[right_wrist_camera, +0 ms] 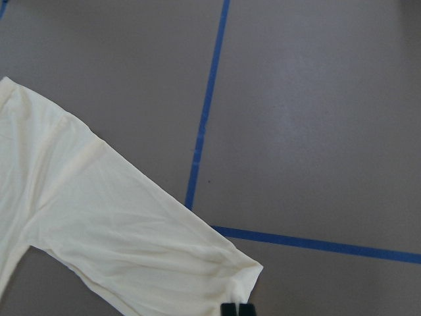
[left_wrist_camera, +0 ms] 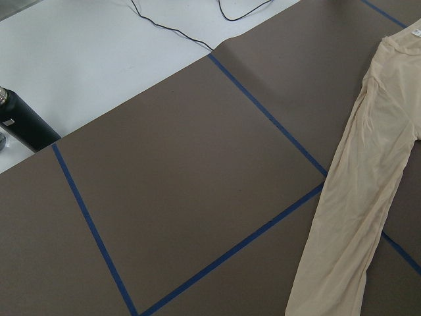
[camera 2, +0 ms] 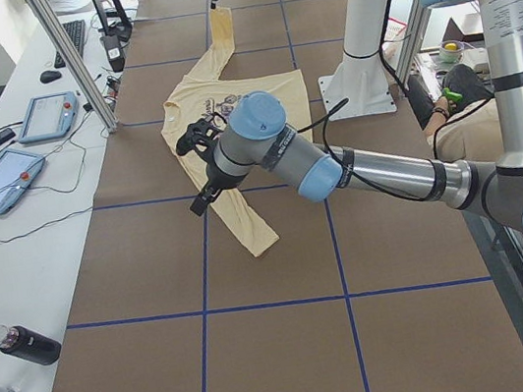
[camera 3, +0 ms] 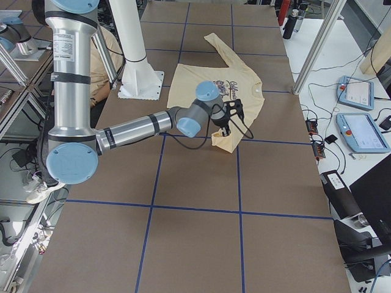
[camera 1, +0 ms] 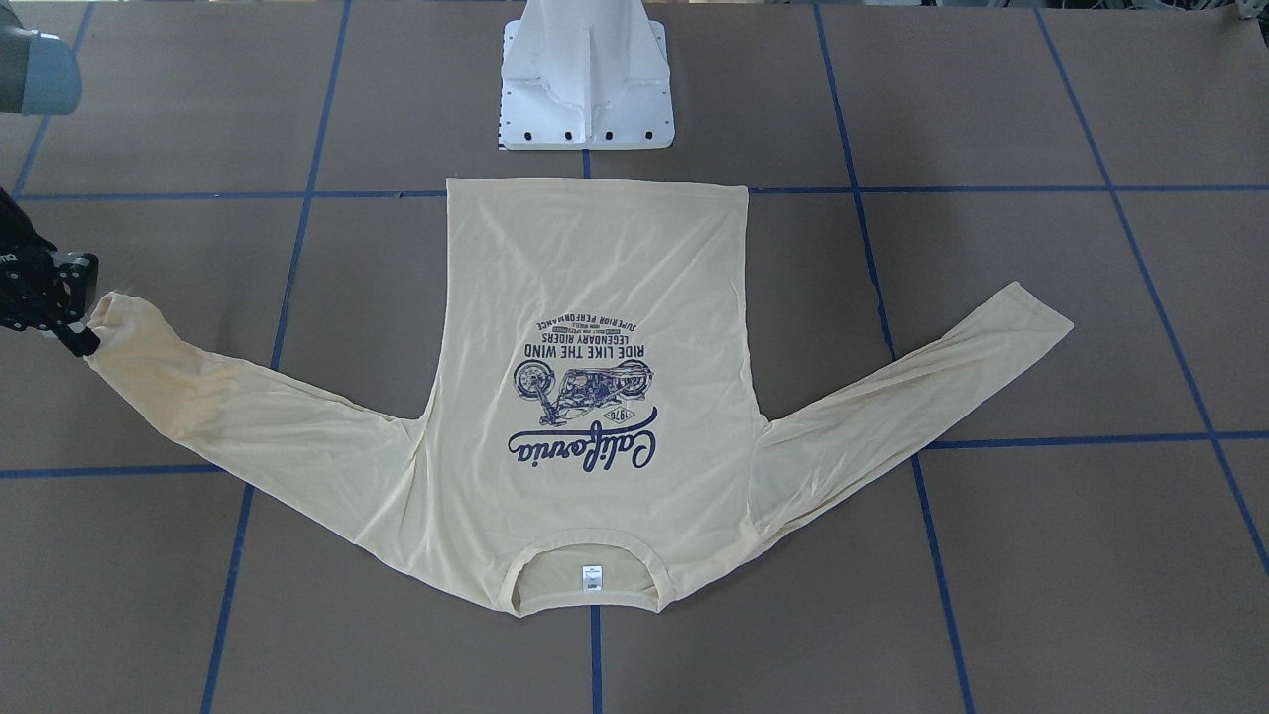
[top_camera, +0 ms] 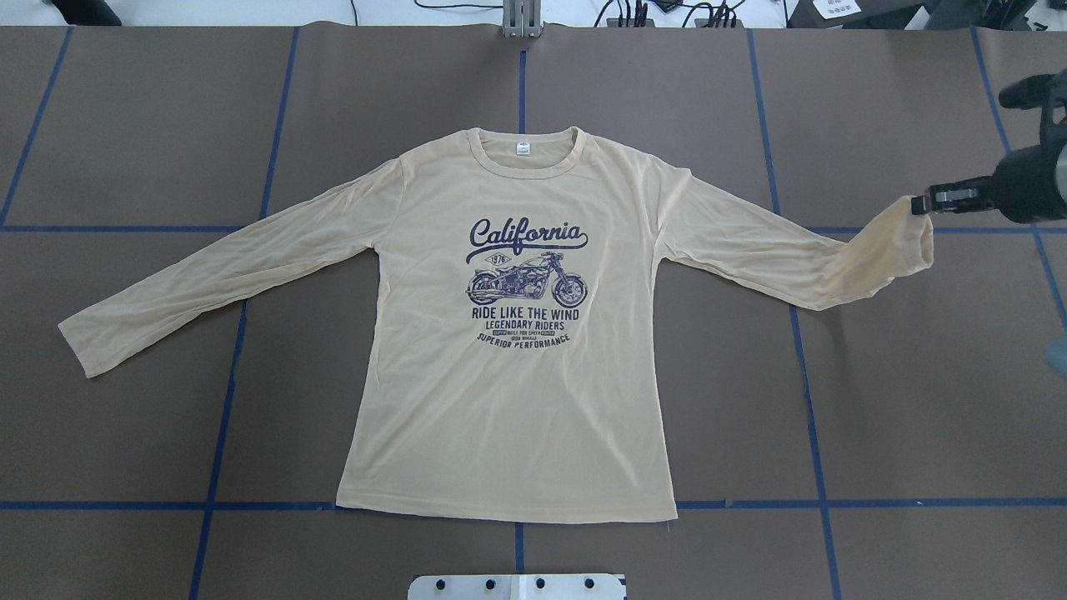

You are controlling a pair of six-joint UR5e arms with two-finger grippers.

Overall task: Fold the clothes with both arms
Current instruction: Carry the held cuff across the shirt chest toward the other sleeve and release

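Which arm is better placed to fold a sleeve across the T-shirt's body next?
Right. The right gripper pinches a sleeve cuff, lifted off the table. The left gripper hangs clear of the other sleeve, which lies flat.

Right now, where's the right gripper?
The right gripper is at the overhead view's right edge, shut on the raised cuff of the shirt.
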